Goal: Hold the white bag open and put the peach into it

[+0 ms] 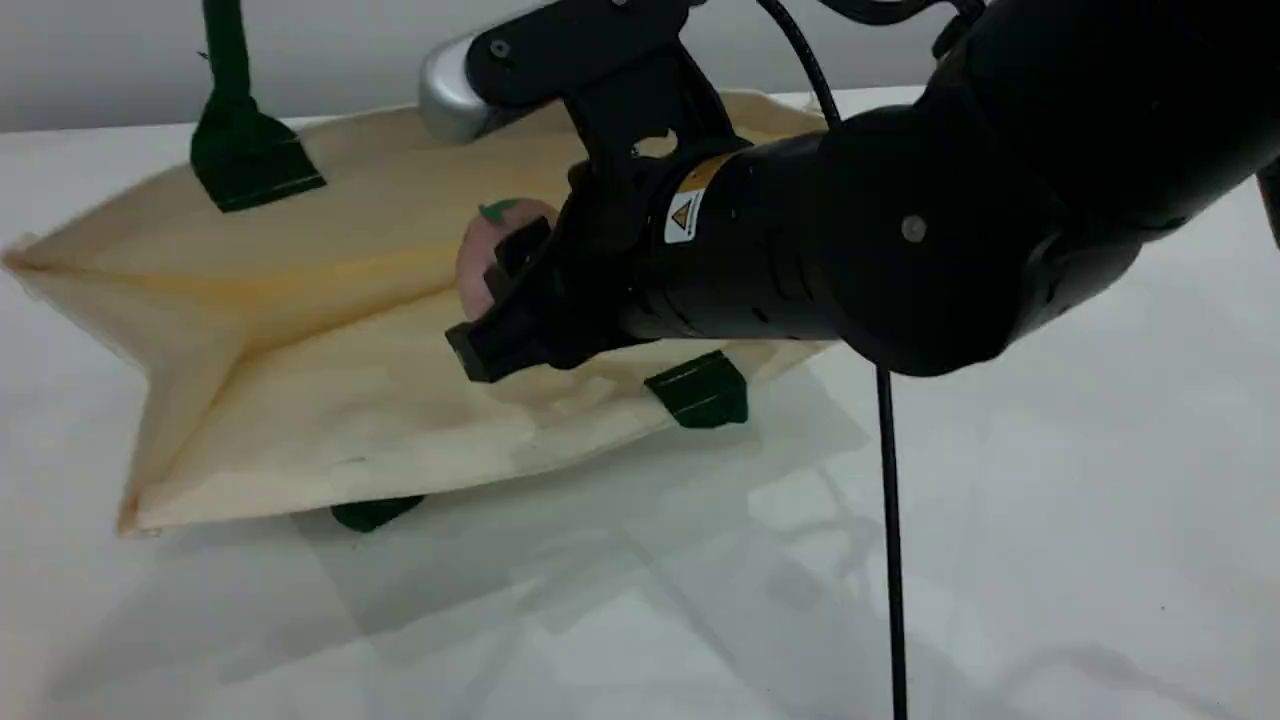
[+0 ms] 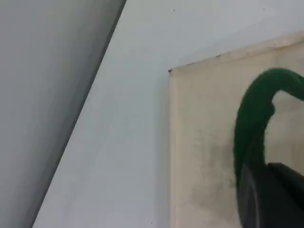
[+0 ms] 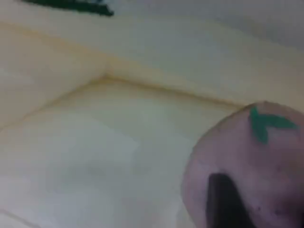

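The white bag (image 1: 330, 380) lies on the table with its mouth gaping up toward the scene camera. Its upper side is pulled up by a dark green rope handle (image 1: 225, 50) that runs out of the scene view's top. In the left wrist view that handle (image 2: 254, 114) passes into my left gripper (image 2: 273, 199), which is shut on it above the bag's panel (image 2: 204, 142). My right gripper (image 1: 497, 300) reaches into the bag's mouth, its fingers on either side of the pink peach (image 1: 480, 250). The right wrist view shows the peach (image 3: 266, 156) with its green leaf, a dark fingertip (image 3: 223, 199) against it, and the bag's inside (image 3: 95, 156) behind.
The right arm's bulky black body (image 1: 900, 220) covers the bag's right end. A black cable (image 1: 890, 540) hangs down to the front edge. Green tabs (image 1: 700, 390) stick out under the bag. The white table (image 1: 1050, 560) ends at a grey wall (image 2: 42, 95).
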You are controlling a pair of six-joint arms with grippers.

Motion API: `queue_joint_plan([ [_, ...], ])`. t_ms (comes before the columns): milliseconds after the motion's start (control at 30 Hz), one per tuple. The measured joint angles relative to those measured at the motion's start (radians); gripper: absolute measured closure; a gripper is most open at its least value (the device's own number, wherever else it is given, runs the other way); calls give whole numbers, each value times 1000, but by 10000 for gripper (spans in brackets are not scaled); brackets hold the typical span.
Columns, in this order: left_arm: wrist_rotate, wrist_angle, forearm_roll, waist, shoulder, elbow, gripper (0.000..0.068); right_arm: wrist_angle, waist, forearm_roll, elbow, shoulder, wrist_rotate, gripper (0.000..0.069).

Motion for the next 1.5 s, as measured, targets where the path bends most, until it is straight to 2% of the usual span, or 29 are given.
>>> queue_joint_plan([
  [67,0,0,0,0,0,0,647,-22,0,0,0,0,30,372],
  [267,0,3,0,0,0,0,647,-48,0,0,0,0,158,178],
  [400,0,3,0,0,0,0,647,-47,-1,0,0,-1,142,120],
  [600,0,3,2,0,0,0,647,-6,-1,0,0,-11,109,115],
  [733,0,2,5,0,0,0,647,101,-1,3,2,-57,76,115],
  [1100,0,1,5,0,0,0,647,429,-1,3,2,-293,-133,115],
  [1233,0,1,5,0,0,0,647,503,-16,3,3,-378,-148,114],
  [1333,0,1,5,0,0,0,647,535,-59,3,3,-431,-158,114],
  [1500,0,-4,5,0,0,0,647,578,-195,1,3,-466,-176,114],
])
